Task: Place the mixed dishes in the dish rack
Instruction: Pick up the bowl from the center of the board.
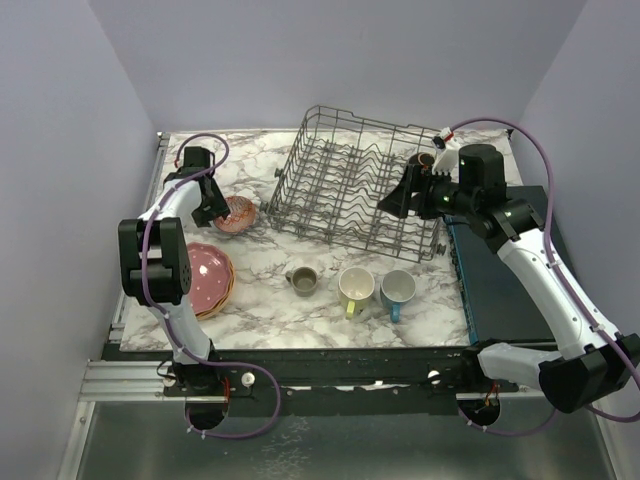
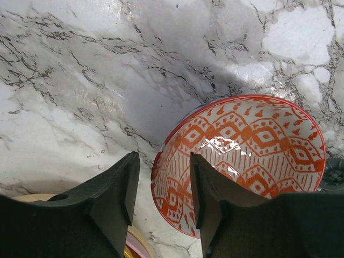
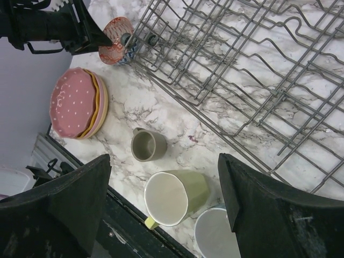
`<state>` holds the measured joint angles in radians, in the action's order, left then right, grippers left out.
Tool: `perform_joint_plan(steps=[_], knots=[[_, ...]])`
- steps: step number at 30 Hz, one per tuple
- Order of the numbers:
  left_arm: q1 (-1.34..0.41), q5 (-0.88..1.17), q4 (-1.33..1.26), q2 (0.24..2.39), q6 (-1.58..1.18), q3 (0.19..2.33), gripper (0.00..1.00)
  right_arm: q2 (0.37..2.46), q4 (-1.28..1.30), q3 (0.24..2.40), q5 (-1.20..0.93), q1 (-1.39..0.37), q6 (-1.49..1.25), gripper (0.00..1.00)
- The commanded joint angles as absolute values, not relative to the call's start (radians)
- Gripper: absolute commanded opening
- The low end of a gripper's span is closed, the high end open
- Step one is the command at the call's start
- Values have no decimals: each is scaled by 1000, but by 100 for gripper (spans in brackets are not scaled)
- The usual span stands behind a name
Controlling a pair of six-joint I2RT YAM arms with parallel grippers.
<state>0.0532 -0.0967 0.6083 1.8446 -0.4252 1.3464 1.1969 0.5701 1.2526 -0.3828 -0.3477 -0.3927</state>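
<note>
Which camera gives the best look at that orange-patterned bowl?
The left wrist view: the bowl sits close up, its orange pattern sharp, its rim between the left claw's open fingers. The top view shows the bowl small beside that arm. The right wrist view shows the bowl far off in a corner.

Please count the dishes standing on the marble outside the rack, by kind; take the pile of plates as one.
Mugs: 3 (grey-beige mug, pale yellow mug, blue mug)
Bowls: 1 (patterned bowl)
Pile of plates: 1
Total: 5
</note>
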Motion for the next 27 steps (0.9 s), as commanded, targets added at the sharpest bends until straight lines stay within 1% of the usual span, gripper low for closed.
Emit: perform_joint_plan(steps=[1,3,6,10,13,21,25,27], knots=[[61,-79,598,1865,-423,1340,44,1201,565,1243,-413,-351,-403,86],[61,-73,596,1869,-423,1339,40,1209,566,1250,-417,-351,-404,86],[61,-70,595,1876,-421,1335,37,1219,568,1256,-426,-350,-407,86],[61,-71,593,1875,-417,1325,29,1223,567,1261,-430,-351,-414,86],[61,-71,593,1872,-414,1324,25,1228,569,1265,-432,-351,-416,85],[61,-77,594,1847,-408,1327,7,1241,585,1293,-449,-351,-420,85],[61,-78,594,1832,-402,1333,0,1239,589,1295,-448,-351,-423,85],[61,-77,598,1818,-402,1334,0,1239,593,1296,-450,-351,-426,85]])
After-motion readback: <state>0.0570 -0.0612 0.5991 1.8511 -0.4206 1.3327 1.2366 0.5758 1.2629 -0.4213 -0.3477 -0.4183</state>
